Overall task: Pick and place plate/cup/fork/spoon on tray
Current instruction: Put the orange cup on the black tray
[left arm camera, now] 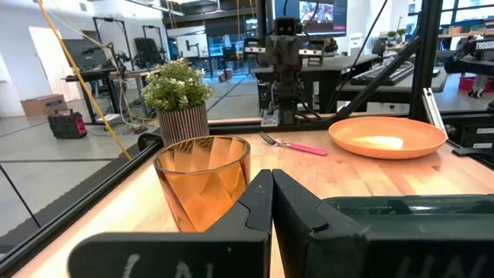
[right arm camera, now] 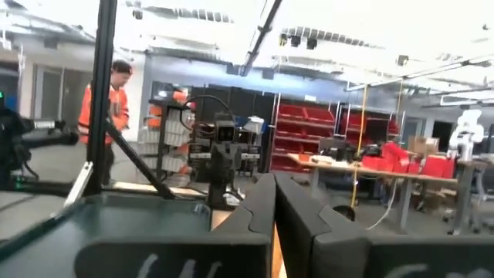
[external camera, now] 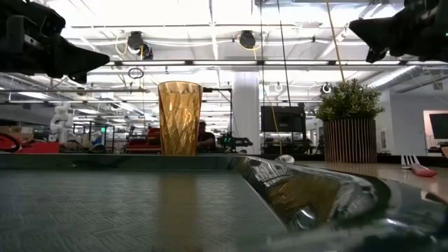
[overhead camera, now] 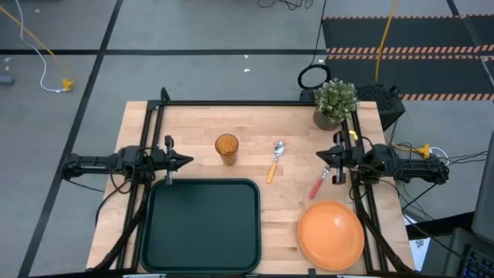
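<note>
The amber cup (overhead camera: 227,148) stands upright on the table beyond the dark green tray (overhead camera: 204,224). The orange-handled spoon (overhead camera: 275,161) and the red-handled fork (overhead camera: 320,184) lie flat on the wood at mid-right. The orange plate (overhead camera: 331,234) rests on the table at the near right. My left gripper (overhead camera: 185,161) is shut and empty above the table, left of the cup, which shows close ahead in its wrist view (left arm camera: 204,181). My right gripper (overhead camera: 323,157) is shut and empty, above the table beside the fork's tines.
A potted green plant (overhead camera: 335,103) stands at the table's far right corner. A black frame runs along the table's far edge and sides (overhead camera: 247,102). A person in orange (right arm camera: 116,100) stands in the room beyond the table.
</note>
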